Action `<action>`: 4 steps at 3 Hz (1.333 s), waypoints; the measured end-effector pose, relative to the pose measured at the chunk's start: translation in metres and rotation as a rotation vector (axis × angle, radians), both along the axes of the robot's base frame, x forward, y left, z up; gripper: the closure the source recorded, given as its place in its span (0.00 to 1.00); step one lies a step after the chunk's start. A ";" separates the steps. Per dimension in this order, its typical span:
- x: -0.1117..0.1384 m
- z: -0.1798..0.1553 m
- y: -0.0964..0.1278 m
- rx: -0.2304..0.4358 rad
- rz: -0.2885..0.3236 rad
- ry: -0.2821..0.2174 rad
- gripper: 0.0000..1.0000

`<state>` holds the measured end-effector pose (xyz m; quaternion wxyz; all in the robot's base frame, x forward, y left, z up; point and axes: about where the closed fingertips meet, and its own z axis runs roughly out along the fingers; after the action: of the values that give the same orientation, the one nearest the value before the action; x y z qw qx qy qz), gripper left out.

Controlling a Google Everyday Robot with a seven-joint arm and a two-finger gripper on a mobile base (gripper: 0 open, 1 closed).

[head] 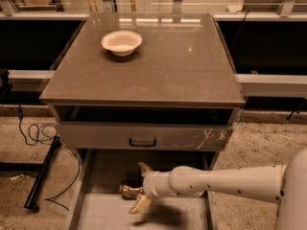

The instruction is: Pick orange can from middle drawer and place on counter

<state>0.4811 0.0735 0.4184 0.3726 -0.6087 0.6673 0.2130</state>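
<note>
The orange can (pixel 128 191) is a small coppery shiny can lying on the pale floor of the open middle drawer (pixel 110 214), low in the view. My gripper (pixel 140 186) reaches in from the right on a white arm. Its two tan fingers (pixel 139 205) are spread apart, one above and one below the can's right end, and the can sits between them. The counter (pixel 158 66) is the dark grey-brown top of the cabinet above.
A white bowl (pixel 122 42) sits on the counter's back left. A drawer front with a dark handle (pixel 142 142) and white scratches is below the counter. A black cable and a dark stand leg (pixel 42 176) lie on the speckled floor at left.
</note>
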 end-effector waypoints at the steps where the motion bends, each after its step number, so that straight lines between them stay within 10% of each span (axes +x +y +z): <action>1: 0.002 -0.017 0.001 -0.002 0.003 0.032 0.00; 2: -0.001 -0.036 0.000 -0.022 0.017 0.071 0.00; 4: -0.001 -0.037 0.000 -0.025 0.019 0.074 0.40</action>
<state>0.4799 0.0739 0.3809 0.3382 -0.6114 0.6773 0.2304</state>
